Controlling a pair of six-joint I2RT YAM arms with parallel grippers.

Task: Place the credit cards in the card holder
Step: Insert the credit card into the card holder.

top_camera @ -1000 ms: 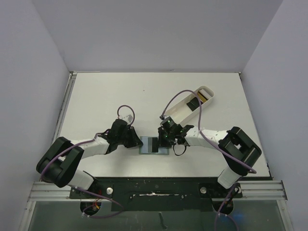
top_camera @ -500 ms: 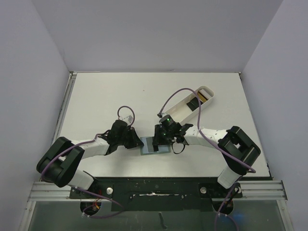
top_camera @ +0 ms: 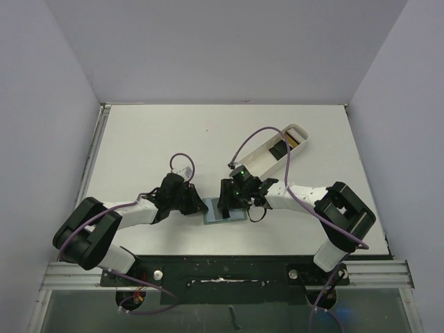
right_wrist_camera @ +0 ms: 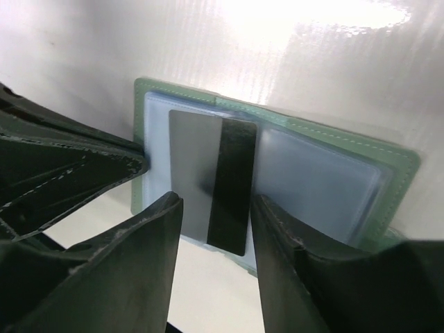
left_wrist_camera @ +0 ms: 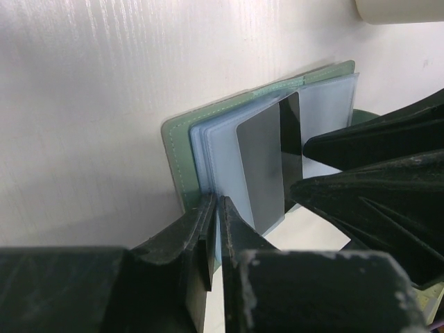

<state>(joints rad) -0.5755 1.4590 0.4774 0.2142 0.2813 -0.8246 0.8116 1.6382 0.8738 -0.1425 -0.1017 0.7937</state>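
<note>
The card holder (left_wrist_camera: 177, 149) is seen lying open on the white table (top_camera: 139, 139), low in the middle of the top view, between the two claws. Its grey-green cover is spread flat and its bluish pockets are turned up.

The left claw (left_wrist_camera: 216, 208) is closed on the near edge of the holder. In the left wrist view a thin bluish pocket leaf is pinched in the narrow slit between its fingers.

The right claw (right_wrist_camera: 216, 201) is held over the holder with its fingers well apart. One credit card (right_wrist_camera: 208, 180), grey with a black stripe, is laid on the left half of the pockets and is flanked by these fingers. Its lower end is seen within the holder's edge, over the pockets. Whether the fingers touch the card cannot be told.

A long white tray (top_camera: 260, 163) is set toward the upper right of the top view. A dark card (top_camera: 280, 150) is seen inside it.
</note>
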